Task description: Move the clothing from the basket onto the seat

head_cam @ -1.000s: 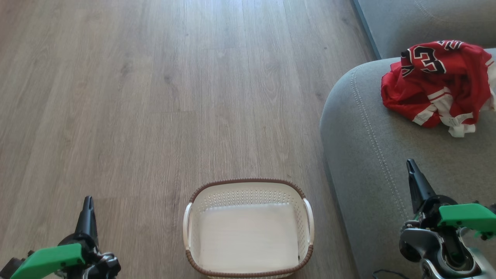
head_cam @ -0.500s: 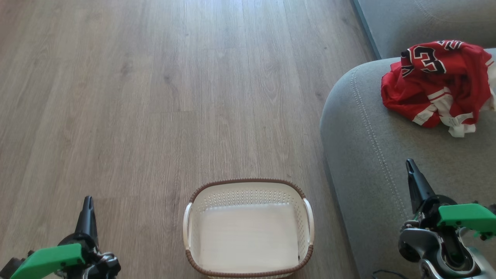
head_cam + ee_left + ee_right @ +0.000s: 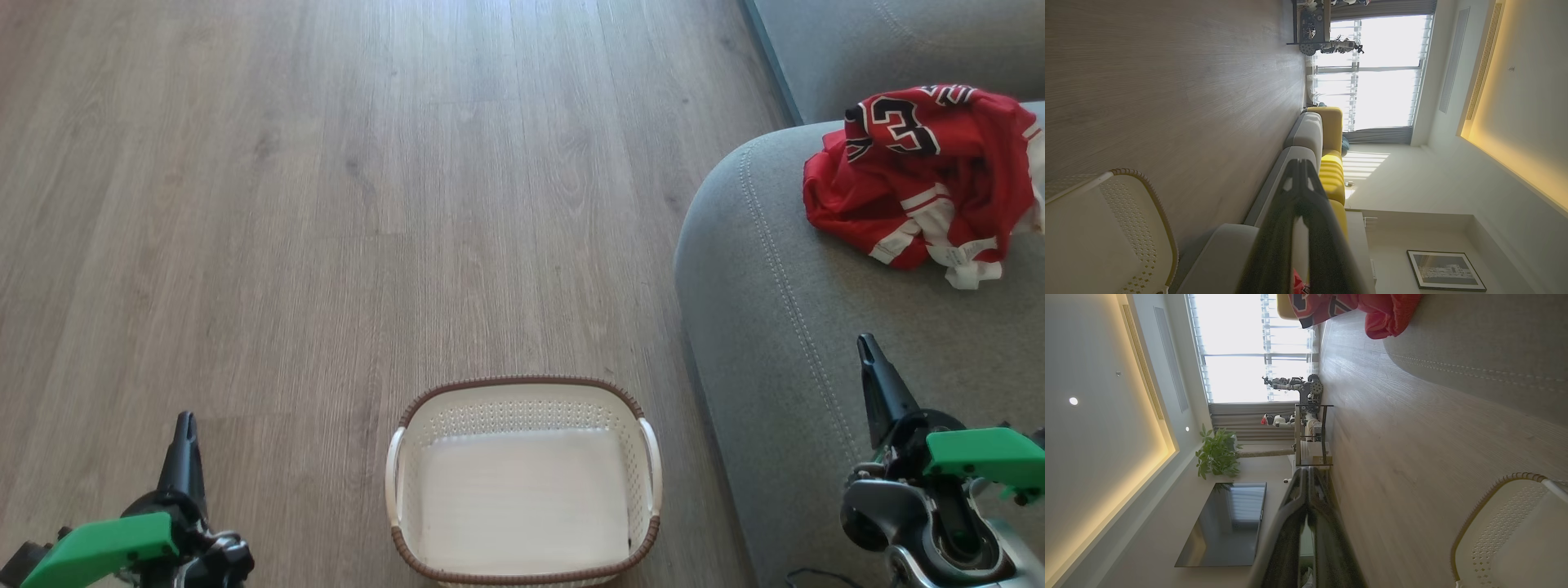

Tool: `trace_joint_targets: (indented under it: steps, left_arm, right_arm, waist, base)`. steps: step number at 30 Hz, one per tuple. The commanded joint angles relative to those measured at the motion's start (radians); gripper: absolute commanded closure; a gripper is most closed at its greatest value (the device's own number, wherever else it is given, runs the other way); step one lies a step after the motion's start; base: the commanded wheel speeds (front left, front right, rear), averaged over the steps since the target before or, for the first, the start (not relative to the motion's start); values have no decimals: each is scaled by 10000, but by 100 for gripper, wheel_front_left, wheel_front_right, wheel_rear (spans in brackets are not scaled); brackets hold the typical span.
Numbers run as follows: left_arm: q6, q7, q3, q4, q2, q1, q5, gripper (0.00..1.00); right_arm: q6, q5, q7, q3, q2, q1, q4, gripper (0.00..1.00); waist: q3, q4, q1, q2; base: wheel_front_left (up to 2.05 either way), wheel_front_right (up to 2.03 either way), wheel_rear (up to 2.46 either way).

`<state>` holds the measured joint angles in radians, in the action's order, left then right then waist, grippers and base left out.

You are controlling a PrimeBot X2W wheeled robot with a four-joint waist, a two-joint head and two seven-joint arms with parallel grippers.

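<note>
The red clothing [image 3: 918, 175] with white trim and a black numeral lies crumpled on the grey seat [image 3: 784, 343] at the right; it also shows at the top of the right wrist view [image 3: 1355, 310]. The cream basket [image 3: 522, 482] with its brown rim stands on the floor at bottom centre, nothing inside it. My left gripper [image 3: 186, 425] is at the lower left, shut and holding nothing, well left of the basket. My right gripper [image 3: 864, 347] hovers over the seat's front part, shut and holding nothing, well short of the clothing.
Wood-look floor [image 3: 326, 204] stretches ahead and to the left. Another grey seat section of the sofa is at the top right. Yellow cushions [image 3: 1331, 171] lie further along the sofa. A shelf with small robots [image 3: 1310, 428], a plant [image 3: 1216, 453] and a dark screen [image 3: 1224, 526] stand far off.
</note>
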<state>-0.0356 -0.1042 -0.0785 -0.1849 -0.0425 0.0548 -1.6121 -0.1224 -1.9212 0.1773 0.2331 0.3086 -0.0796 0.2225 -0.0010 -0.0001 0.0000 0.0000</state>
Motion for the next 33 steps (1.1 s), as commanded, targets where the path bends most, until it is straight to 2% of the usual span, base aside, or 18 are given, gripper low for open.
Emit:
trace_joint_targets:
  steps: [1, 33]
  left_arm:
    - [-80, -61, -352, 348, -93, 460, 21, 100]
    - [-79, -65, -355, 354, -90, 458, 24, 100]
  right_arm:
    - [-83, -53, 55, 153, 240, -484, -389, 100]
    - [-83, -278, 283, 415, 453, -509, -497, 100]
  waist:
    - [0, 0, 0, 0]
    - [3, 0, 0, 0]
  base:
    - [0, 0, 0]
    - [0, 0, 0]
